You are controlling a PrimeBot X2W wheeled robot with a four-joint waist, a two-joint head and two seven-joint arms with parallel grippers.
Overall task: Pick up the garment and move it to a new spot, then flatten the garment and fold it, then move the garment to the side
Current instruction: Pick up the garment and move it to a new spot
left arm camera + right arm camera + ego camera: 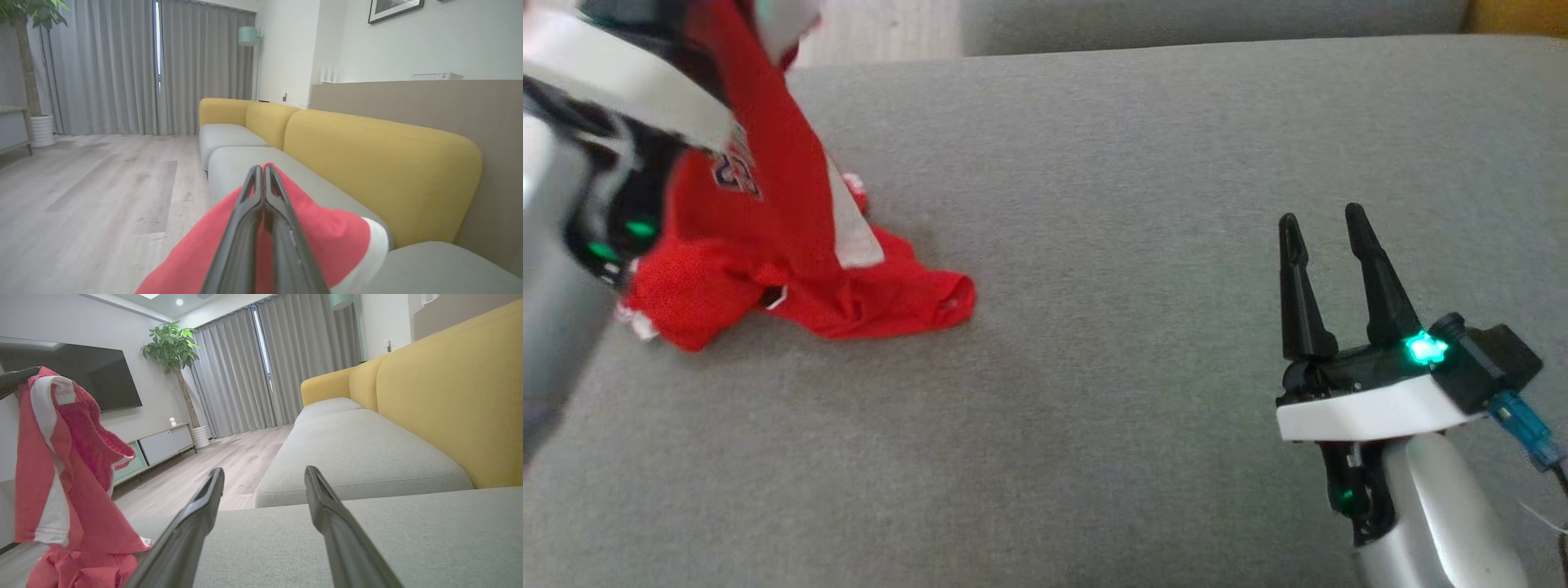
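a: where's your garment right now?
b: on your left. your left gripper [263,168] is clamped tight on a fold of the red garment [792,269]. the top is lifted and the lower half sits heaped on the grey seat [1094,392].
a: what could bite you?
b: it's a thin pinch of cloth, so i'd judge a quick swing could pull it free. the dragging heap may also twist and make flattening harder. over on your right, the right gripper [1323,220] hovers with its jaws spread wide, holding nothing.
a: and the surroundings?
b: the seat is a soft woven cushion, likely to grip the fabric. the wooden floor [102,183] lies past the cushion's edge, so a drop near there could slide off. grey curtains [114,69] hang beyond it, and the yellow backrest [367,163] runs along the other side.
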